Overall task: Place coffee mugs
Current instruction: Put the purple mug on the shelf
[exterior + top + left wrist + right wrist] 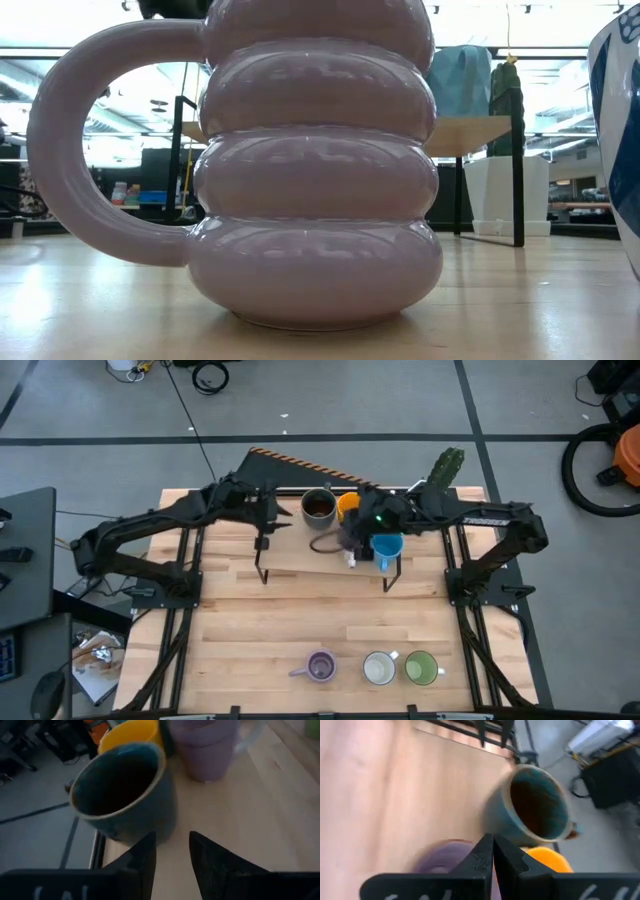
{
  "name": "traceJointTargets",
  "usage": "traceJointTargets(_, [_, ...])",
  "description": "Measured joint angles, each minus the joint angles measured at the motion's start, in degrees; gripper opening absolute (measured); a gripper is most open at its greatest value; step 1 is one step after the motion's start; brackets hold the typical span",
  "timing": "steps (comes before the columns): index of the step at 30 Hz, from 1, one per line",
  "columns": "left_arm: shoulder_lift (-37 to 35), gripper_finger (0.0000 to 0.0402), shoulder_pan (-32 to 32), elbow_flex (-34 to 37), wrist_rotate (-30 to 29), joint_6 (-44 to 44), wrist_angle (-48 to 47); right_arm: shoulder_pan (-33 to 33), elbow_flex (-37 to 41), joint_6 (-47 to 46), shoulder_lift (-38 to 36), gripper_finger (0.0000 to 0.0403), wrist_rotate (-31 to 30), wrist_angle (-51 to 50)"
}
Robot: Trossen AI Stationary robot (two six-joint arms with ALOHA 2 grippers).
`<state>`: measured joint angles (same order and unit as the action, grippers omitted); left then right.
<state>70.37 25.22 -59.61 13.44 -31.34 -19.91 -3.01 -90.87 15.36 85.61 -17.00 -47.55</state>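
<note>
Mug (122, 792) before left end effector (172, 852).

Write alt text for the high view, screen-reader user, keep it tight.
Overhead view of a wooden table: both dark arms reach over a cluster of mugs at the far edge, a grey-teal mug, an orange mug and a blue mug under the right arm. A lavender mug, a white mug and a green mug line the near edge.
</note>
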Motion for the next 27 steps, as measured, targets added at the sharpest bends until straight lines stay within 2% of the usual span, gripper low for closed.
traceJointTargets(3, [-2.5, 0.0118, -3.9, 0.0, -3.5, 0.3, -2.3, 3.5, 0.0, -3.2, -1.5, 0.0019, 0.0, -1.1])
traceJointTargets(10, [-3.3, 0.0126, -15.0, 0.0, -3.8, 9.1, -7.7, 12.7, 0.0, -11.9, -2.0, 0.0019, -0.1, -2.9])
traceJointTargets(16, [-3.2, 0.0132, -28.9, 0.0, -4.4, 21.5, -13.3, 21.1, 1.3, -21.8, -2.0, 0.0019, -8.7, -4.2])
traceJointTargets(18, [-2.4, 0.0132, -34.6, 0.0, -8.2, 25.8, -13.0, 23.6, 2.4, -24.7, -1.9, 0.0019, -11.4, -4.8])
traceJointTargets(21, [-1.2, 0.0131, -43.1, 0.0, -15.4, 31.2, -13.5, 26.6, 4.1, -28.2, -2.0, 0.0019, -11.9, -3.0])
traceJointTargets(27, [5.1, 0.0126, -54.7, 0.0, -20.8, 45.9, -11.1, 31.5, 7.5, -33.9, -1.3, 0.0019, -11.9, 1.0])
